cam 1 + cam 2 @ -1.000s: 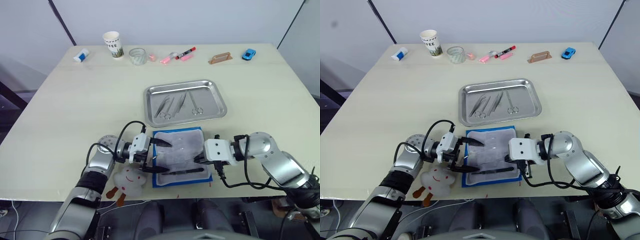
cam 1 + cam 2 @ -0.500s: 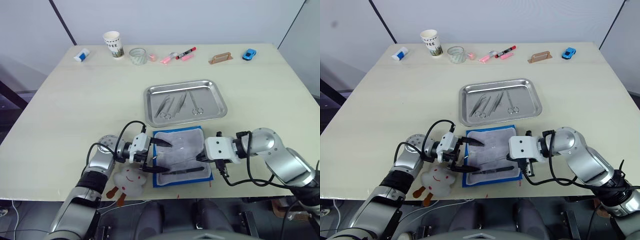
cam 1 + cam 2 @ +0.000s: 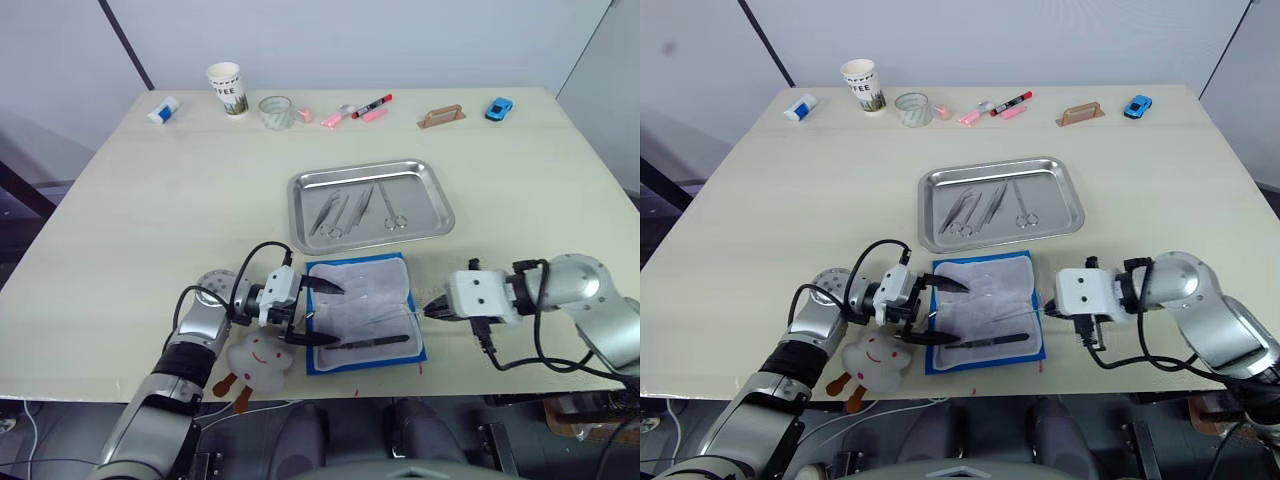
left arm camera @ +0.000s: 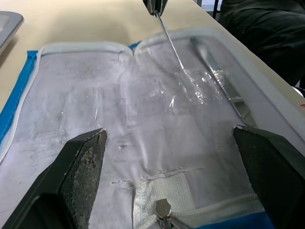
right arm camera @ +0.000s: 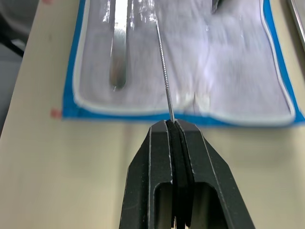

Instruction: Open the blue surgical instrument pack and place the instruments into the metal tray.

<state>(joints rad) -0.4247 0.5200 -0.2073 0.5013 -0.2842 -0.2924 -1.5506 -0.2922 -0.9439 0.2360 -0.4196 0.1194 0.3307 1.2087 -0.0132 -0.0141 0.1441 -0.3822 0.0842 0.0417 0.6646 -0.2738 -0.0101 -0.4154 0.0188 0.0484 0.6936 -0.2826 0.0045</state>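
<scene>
We see the right gripper (image 5: pixel 172 128) clamped on a thin silver probe (image 5: pixel 164 71), fingers pressed together at its near end, sitting just off the right edge of the blue surgical instrument pack (image 3: pixel 360 312). The probe's long axis runs from the gripper back across the pack's pale lining, its far tip over the clear sleeve.

From the right gripper the metal tray (image 3: pixel 371 203) lies at about 11 o'clock in the head views, past the pack's far edge; we judge the left arm nearer to it than the right.

The left gripper (image 3: pixel 308 313) has its fingers spread wide over the pack's left edge, holding nothing.

Count: one pack, lying open near the table's front edge; one tray; about four instruments (image 3: pixel 356 210) in the tray; one dark tool (image 3: pixel 375 341) on the pack's near side; one probe in the gripper. White plush toy (image 3: pixel 256 360) sits at the pack's 8 o'clock.
</scene>
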